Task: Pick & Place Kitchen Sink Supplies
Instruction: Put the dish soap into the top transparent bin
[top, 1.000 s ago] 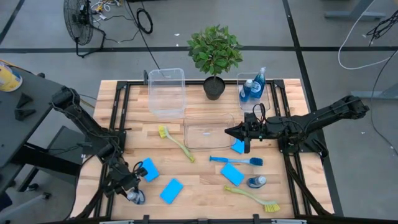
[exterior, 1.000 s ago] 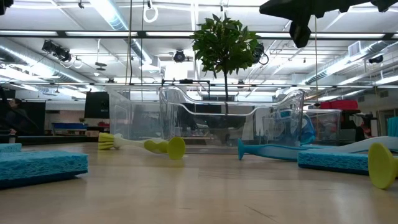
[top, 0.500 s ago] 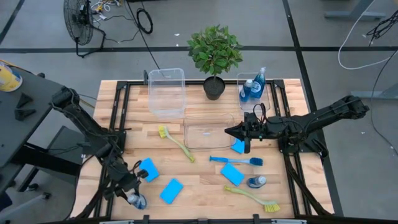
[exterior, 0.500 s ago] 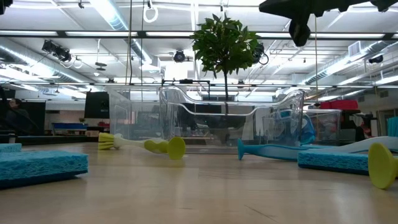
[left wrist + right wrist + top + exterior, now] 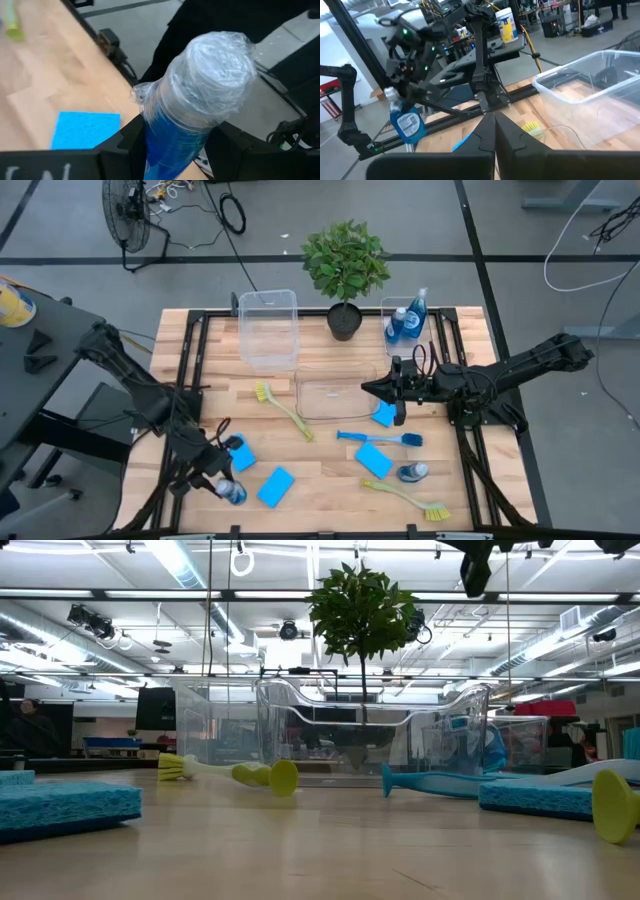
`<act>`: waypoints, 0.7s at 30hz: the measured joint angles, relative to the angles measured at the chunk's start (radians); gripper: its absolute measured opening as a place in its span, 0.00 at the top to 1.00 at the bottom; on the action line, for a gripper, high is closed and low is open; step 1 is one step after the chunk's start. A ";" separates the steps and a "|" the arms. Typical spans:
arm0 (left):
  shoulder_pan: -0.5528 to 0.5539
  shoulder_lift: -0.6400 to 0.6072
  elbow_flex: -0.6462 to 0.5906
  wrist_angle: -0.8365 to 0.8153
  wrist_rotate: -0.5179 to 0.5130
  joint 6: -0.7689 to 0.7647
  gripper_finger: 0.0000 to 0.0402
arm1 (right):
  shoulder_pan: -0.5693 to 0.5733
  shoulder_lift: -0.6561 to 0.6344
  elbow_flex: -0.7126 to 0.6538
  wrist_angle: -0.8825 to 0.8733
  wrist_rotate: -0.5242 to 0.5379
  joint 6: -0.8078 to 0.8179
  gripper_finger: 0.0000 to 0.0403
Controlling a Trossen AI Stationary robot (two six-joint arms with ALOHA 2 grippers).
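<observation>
My left gripper [image 5: 216, 481] is over the table's near left corner, shut on a small clear bottle of blue liquid [image 5: 231, 492], also seen as the bottle [image 5: 407, 122]. My right gripper [image 5: 372, 388] is shut and touches nothing, hovering above the middle clear bin [image 5: 336, 390]. One sponge [image 5: 383, 415] lies beside that bin, and others lie flat at sponge [image 5: 238, 452], sponge [image 5: 275, 486] and sponge [image 5: 374, 460]. Two yellow-green brushes [image 5: 283, 408] [image 5: 407, 498] and a blue brush [image 5: 380, 438] lie on the wood. Another bottle [image 5: 412, 472] lies near them, and two bottles [image 5: 405, 323] stand in the far right bin. My left gripper pinches the bottle's blue body [image 5: 170, 145] just below its clear wrapped cap [image 5: 215, 65], one finger [image 5: 127, 142] on each side. The right wrist view shows the bottle lifted clear of the table and tilted.
A clear bin [image 5: 268, 328] sits at the far left of the table, and a green potted plant [image 5: 345, 265] stands at the far edge. A black frame [image 5: 190, 395] runs along the table's sides. A yellow-green brush lies between the left sponges and the middle bin.
My left gripper has risen with the bottle and shifted slightly toward the table's right, taking the bottle off the table. My right gripper has moved up a little over the middle bin.
</observation>
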 joint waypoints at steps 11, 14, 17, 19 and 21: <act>0.152 0.103 0.323 -0.379 -0.080 0.058 0.59 | 0.002 0.000 0.000 0.048 -0.027 -0.065 1.00; 0.205 0.162 0.394 -0.422 -0.101 0.088 0.59 | 0.004 0.000 0.000 0.074 -0.027 -0.107 1.00; 0.260 0.215 0.452 -0.432 -0.116 0.106 0.59 | 0.004 0.000 0.000 0.091 -0.028 -0.148 1.00; 0.294 0.246 0.489 -0.430 -0.125 0.107 0.59 | 0.004 0.000 0.000 0.100 -0.028 -0.161 1.00; 0.331 0.278 0.525 -0.429 -0.132 0.108 0.59 | 0.004 0.000 0.000 0.111 -0.028 -0.179 1.00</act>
